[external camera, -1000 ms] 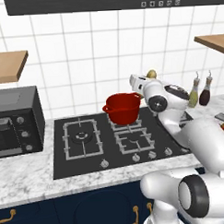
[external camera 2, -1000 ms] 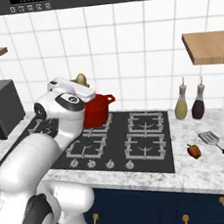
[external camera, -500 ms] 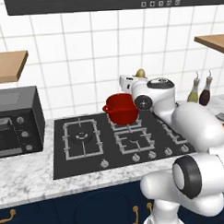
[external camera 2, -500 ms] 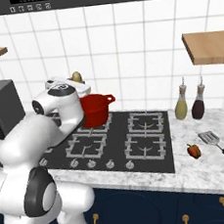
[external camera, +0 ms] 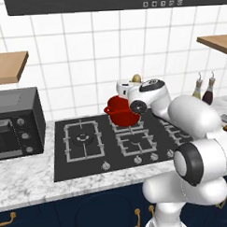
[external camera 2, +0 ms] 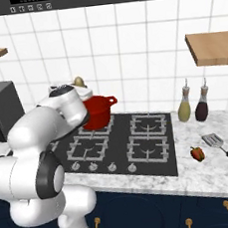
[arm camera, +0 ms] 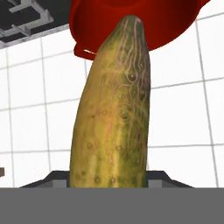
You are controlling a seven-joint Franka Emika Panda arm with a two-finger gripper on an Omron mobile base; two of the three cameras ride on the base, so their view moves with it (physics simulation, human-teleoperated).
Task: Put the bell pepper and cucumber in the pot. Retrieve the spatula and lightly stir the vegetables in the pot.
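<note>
The glossy red pot (external camera: 120, 111) (external camera 2: 98, 110) stands on the back middle burner of the stove. Just above its rim, at the wall side, my gripper (external camera: 134, 83) (external camera 2: 80, 87) is shut on the yellow-green cucumber (external camera: 136, 78) (external camera 2: 79, 81), which points upward. In the hand view my fingertips show on both sides of the cucumber (arm camera: 114, 113), and the pot (arm camera: 100, 26) lies close beyond its tip. The small red bell pepper (external camera 2: 196, 153) lies on the counter right of the stove. Beside it is the grey spatula (external camera 2: 217, 142) with its dark handle toward the front edge.
Two bottles (external camera 2: 184, 109) (external camera 2: 203, 107) stand by the wall right of the black stove (external camera 2: 139, 138). A dark toaster oven (external camera: 15, 122) sits on the left counter. Wooden shelves (external camera 2: 211, 47) (external camera: 8, 66) hang on both sides, and a range hood (external camera: 110, 1) is overhead.
The arm has swung left in the left base view and carried the cucumber closer over the pot. The pepper and the spatula have stayed put.
</note>
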